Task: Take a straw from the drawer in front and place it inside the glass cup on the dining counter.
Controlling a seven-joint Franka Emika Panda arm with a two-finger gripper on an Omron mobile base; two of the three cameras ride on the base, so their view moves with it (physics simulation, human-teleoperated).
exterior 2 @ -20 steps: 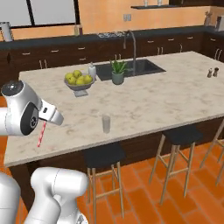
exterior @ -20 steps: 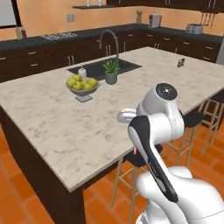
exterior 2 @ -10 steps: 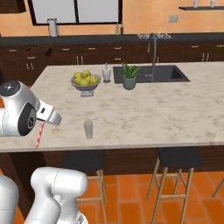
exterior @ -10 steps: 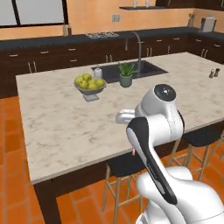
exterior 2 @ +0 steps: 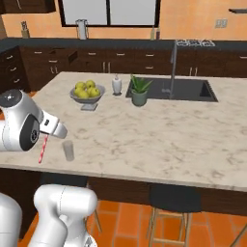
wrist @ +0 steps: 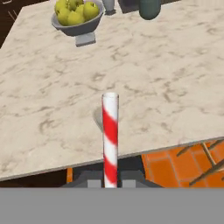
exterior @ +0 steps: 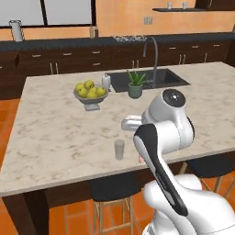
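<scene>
My gripper (exterior 2: 47,138) is shut on the straw (exterior 2: 43,148), a red-and-white striped stick that hangs down from it just off the near edge of the dining counter (exterior 2: 144,140). In the hand view the straw (wrist: 110,131) stands up between the fingertips of the gripper (wrist: 110,183), over the counter (wrist: 166,78). The glass cup (exterior 2: 68,150) stands near the counter's front edge, a little to the right of the straw. From the left, the cup (exterior: 119,149) is beside my arm and the straw's tip (exterior: 140,159) peeks out below it. The drawer is out of view.
A fruit bowl (exterior 2: 87,93), a white soap bottle (exterior 2: 116,85) and a potted plant (exterior 2: 139,91) stand further back on the counter, next to the sink (exterior 2: 190,89) with its tap. Dark stools (exterior 2: 173,198) are tucked under the near edge.
The base has driven along the island, so the whole picture has shifted; the cup now lies closer to the gripper. The straw stays held the same way.
</scene>
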